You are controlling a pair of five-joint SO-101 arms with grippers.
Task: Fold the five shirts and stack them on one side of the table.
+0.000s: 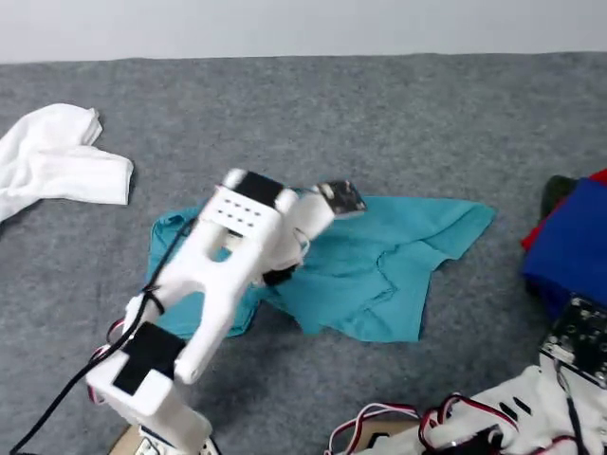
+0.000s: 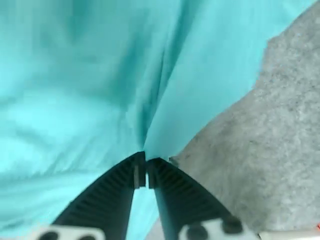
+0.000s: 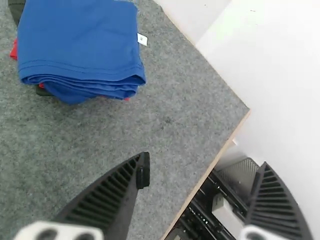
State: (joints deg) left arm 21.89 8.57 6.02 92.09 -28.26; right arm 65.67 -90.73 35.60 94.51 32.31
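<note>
A teal shirt [image 1: 379, 261] lies rumpled and spread on the grey felt table [image 1: 398, 123] in the middle. My left arm [image 1: 218, 275] leans over its near left part. In the left wrist view my left gripper [image 2: 145, 167] is shut on a raised fold of the teal shirt [image 2: 100, 75]. A crumpled white shirt [image 1: 57, 161] lies at the far left. A folded blue shirt [image 3: 80, 45] tops a stack at the right edge, with red [image 3: 14, 49] and dark cloth beneath. My right gripper [image 3: 202, 175] hangs open over the table's edge beside that stack, holding nothing.
The stack [image 1: 574, 242] sits at the table's right side in the high view. My right arm [image 1: 531, 408] with its loose cables rests at the near right corner. The table edge [image 3: 220, 150] runs close by the right gripper.
</note>
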